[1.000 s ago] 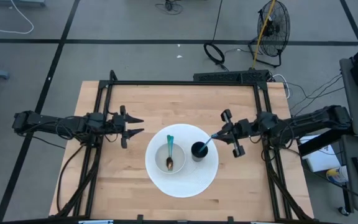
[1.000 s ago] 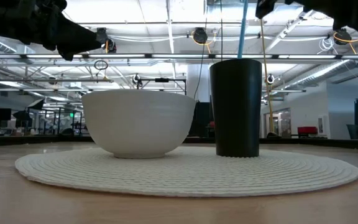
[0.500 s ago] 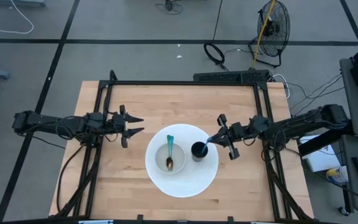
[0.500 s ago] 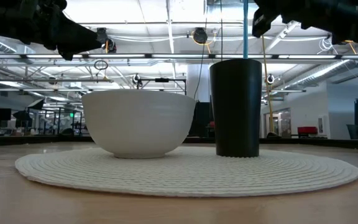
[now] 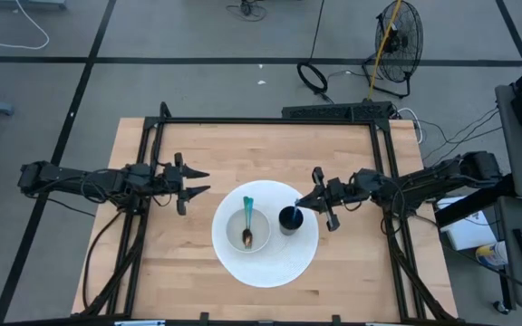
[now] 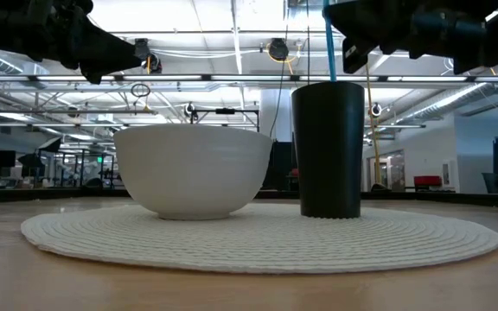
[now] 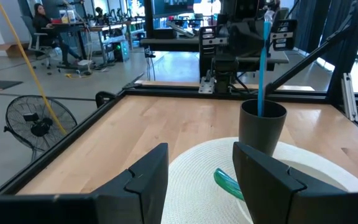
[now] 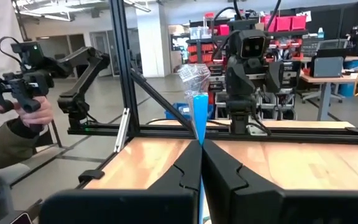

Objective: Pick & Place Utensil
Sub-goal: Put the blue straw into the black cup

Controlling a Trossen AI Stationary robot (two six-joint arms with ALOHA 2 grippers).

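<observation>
A thin blue utensil [image 6: 328,43] stands in the black cup [image 5: 290,218], its lower end hidden inside and its clear crinkled top end [image 8: 194,76] pointing up. My right gripper [image 5: 306,202] hovers just right of the cup, shut on the utensil's handle. Left of the cup sits a white bowl [image 5: 247,228] with a teal-handled spoon [image 5: 247,217] lying in it. Cup and bowl rest on a round white placemat [image 5: 270,264]. My left gripper [image 5: 202,181] is open and waits left of the mat, above the table. My right gripper pinches the blue utensil's handle [image 8: 199,121] between its two fingers, below the clear top end. The fingers [image 8: 188,165] come roughly level from the table's right and lie across the handle. The utensil stands steeply, slightly tilted, with its lower end down in the black cup [image 6: 327,147].
The woven mat [image 6: 258,238] covers the table's middle; bare wood [image 5: 170,254] lies around it. A black frame [image 5: 270,119] runs along the far edge and both sides. Beyond the table, a person's hand [image 8: 23,112] holds a controller.
My right gripper has moved toward the table's left, closer over the black cup, still shut on the blue utensil. The utensil's upper part has shifted left with it and now leans slightly, while its lower end stays in the cup.
</observation>
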